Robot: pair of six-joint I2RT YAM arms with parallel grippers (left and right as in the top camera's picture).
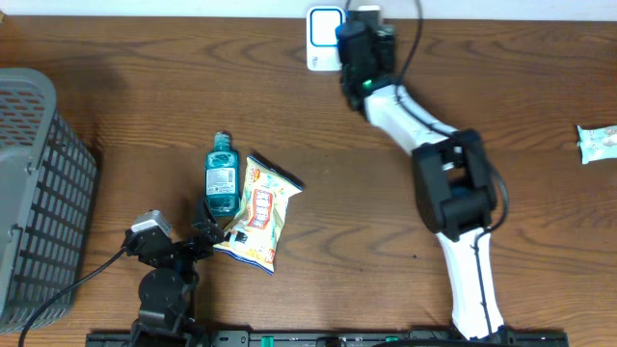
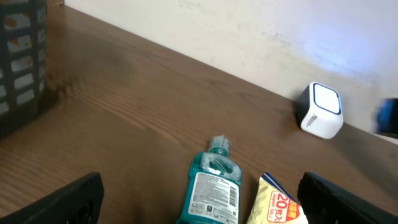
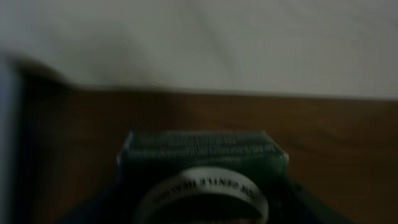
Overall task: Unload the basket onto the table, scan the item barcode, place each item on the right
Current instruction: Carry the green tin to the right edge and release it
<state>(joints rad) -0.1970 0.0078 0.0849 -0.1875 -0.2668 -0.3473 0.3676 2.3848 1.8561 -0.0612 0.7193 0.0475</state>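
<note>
Presently, the right claw [image 1: 359, 46] stands at the far edge of the counter [image 1: 145, 116], clenched on a dark green pack [image 3: 202, 155] that bears a ring of white lettering. The pack fills the space between its fingers. Claw and pack sit just beside the white scanner [image 1: 325, 39], on its right side; contact with it cannot be told. The left claw [image 1: 205, 229] is released, jaws wide. A teal mouthwash bottle [image 1: 222, 178] and a snack bag [image 1: 258, 212] lie just ahead of it.

table [image 1: 145, 116] matt wood | bottle [image 1: 222, 178] glossy plastic | snack bag [image 1: 258, 212] glossy film | basket [image 1: 39, 183] matt plastic | green pack [image 3: 202, 155] smooth
</note>
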